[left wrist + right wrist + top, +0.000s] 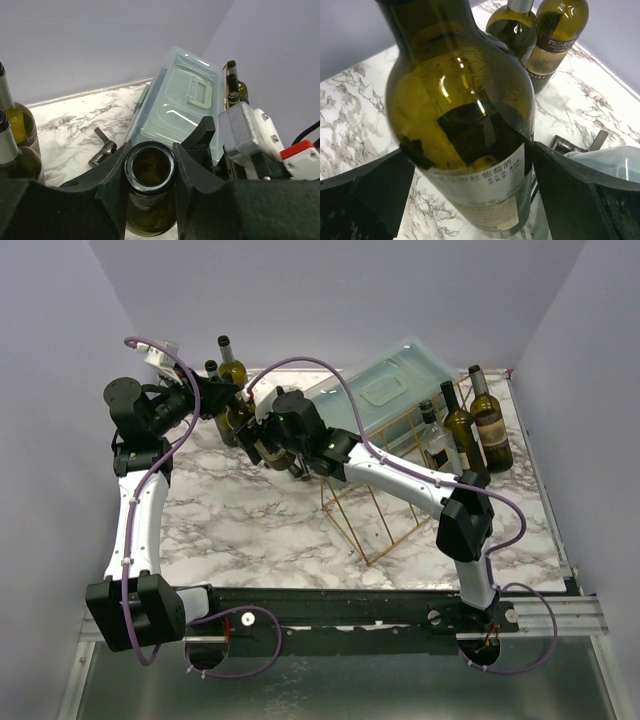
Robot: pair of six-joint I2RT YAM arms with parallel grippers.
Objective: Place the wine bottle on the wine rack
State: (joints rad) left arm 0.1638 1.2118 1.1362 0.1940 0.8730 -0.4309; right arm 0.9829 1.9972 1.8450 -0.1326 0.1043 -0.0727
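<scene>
A dark green wine bottle (252,432) with a white label leans at the back left of the marble table. My left gripper (150,167) is shut on its neck, just below the open mouth (150,189). My right gripper (470,170) stands open around the bottle's body (460,100), one finger close against each side at the label. In the top view the right gripper (264,448) sits just right of the left gripper (236,403). The gold wire wine rack (385,510) stands to the right of both, under the right forearm.
A translucent bluish lidded box (390,390) lies behind the rack. Two more bottles (231,365) stand at the back left, three (490,420) at the back right. A small dark metal tool (102,150) lies on the marble beside the box.
</scene>
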